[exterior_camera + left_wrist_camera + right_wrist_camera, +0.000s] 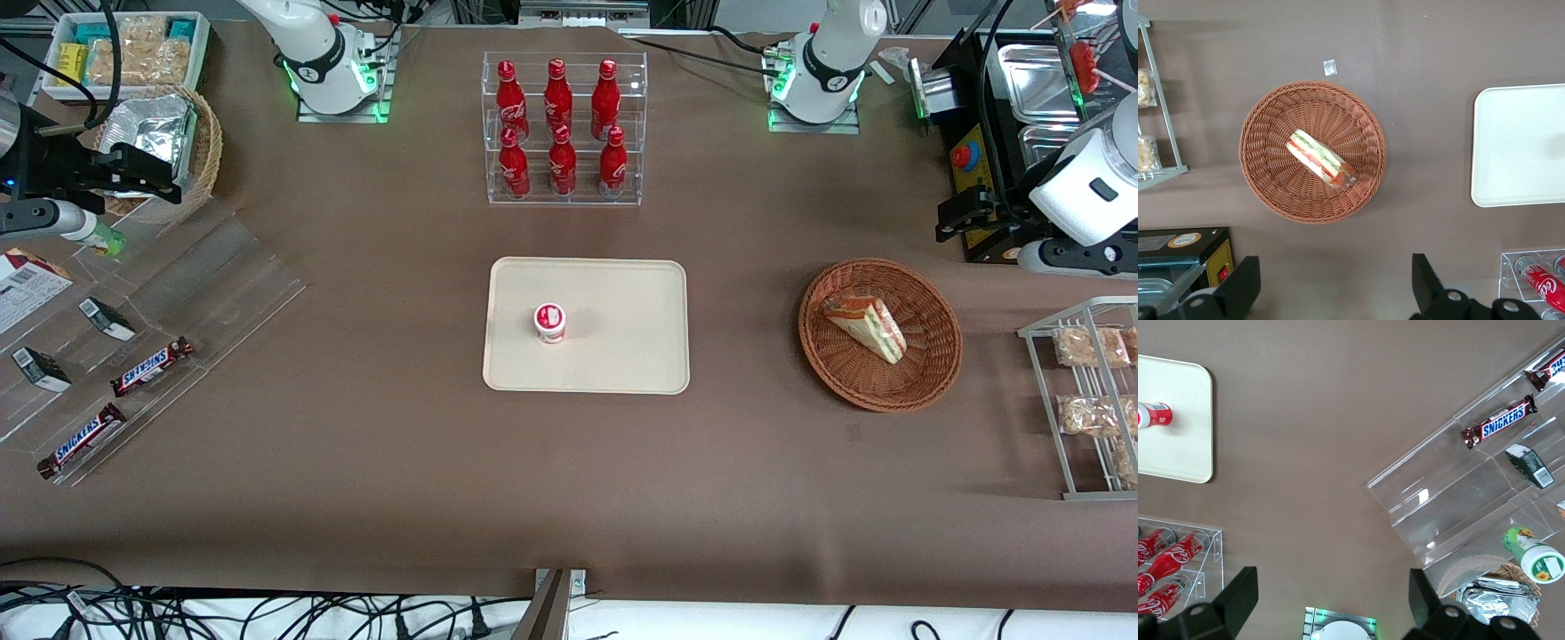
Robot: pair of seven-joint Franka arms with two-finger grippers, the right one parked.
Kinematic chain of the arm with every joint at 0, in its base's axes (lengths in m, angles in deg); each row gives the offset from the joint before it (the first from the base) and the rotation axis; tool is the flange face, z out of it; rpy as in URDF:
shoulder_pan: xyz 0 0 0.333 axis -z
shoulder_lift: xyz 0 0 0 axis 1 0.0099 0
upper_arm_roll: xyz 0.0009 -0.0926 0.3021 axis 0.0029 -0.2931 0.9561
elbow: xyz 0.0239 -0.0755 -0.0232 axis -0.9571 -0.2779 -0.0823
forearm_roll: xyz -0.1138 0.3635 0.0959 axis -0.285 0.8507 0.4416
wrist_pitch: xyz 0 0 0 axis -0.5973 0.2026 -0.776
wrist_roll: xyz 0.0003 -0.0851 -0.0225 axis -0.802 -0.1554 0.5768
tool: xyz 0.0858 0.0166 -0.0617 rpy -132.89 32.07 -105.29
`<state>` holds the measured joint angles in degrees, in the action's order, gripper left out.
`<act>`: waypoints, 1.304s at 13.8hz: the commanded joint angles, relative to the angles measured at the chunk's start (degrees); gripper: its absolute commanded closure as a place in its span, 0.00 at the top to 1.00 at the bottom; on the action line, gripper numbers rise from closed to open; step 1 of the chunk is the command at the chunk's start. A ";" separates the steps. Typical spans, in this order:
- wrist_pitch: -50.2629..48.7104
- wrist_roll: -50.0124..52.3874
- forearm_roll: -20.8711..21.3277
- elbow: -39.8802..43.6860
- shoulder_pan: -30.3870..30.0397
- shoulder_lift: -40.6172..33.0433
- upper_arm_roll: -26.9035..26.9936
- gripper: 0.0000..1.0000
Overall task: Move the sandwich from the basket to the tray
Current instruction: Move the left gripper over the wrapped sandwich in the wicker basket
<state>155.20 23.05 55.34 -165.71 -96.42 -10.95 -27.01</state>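
Gripper [1331, 290]: fingers [1241, 283] spread wide, nothing between them, hanging high over the table, farther from the front camera than the basket.
Sandwich [1321, 159]: well below the open fingers, apart from them, lying on its side in the middle of the basket, still wrapped.
Basket [933, 356]: reddish-brown wicker, toward the working arm's end of the table.
Tray [622, 347]: cream, at the table's centre, well apart from the basket.
Cup [550, 323]: small, red-and-white, upright on the tray.
Bottle rack [564, 129]: red bottles, farther from the front camera than the tray.

A small red-and-white cup [1151, 415] lies on the tray [1178, 447].
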 commanded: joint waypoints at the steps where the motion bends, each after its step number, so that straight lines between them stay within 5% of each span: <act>1: -0.59 -1.60 -1.27 0.19 -0.22 -0.21 0.24 1.00; 8: 0.90 10.42 3.04 -1.65 -0.22 3.92 0.42 1.00; 18: 28.21 38.20 5.85 -24.49 -2.05 3.22 0.60 1.00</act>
<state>178.49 58.38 60.03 -185.30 -97.09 -5.79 -26.19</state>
